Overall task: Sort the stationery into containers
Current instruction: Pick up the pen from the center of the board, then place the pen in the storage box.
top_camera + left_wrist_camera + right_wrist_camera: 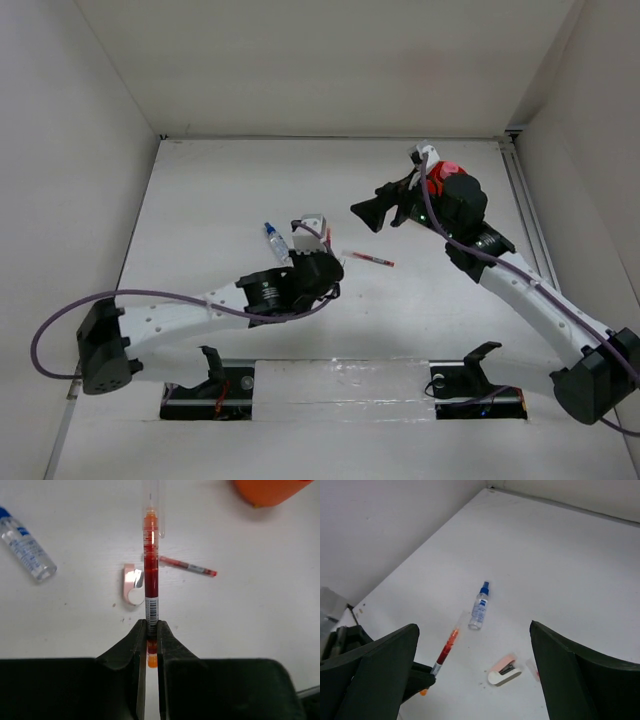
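Raised above the table, the left gripper (150, 627) clamps a red pen (151, 575) by its tail, left of the tub (270, 490), itself mostly cut off; the right gripper (474, 630) hangs spread wide near that tub.

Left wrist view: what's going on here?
The left claw is shut on the orange tail end of a red-ink pen with a clear cap. The pen is off the white table. The right claw hangs open and empty above the table. A clear blue-capped spray bottle, a small pink-and-white piece and a thin red pen lie loose on the table. The orange plastic tub sits at the top right edge.
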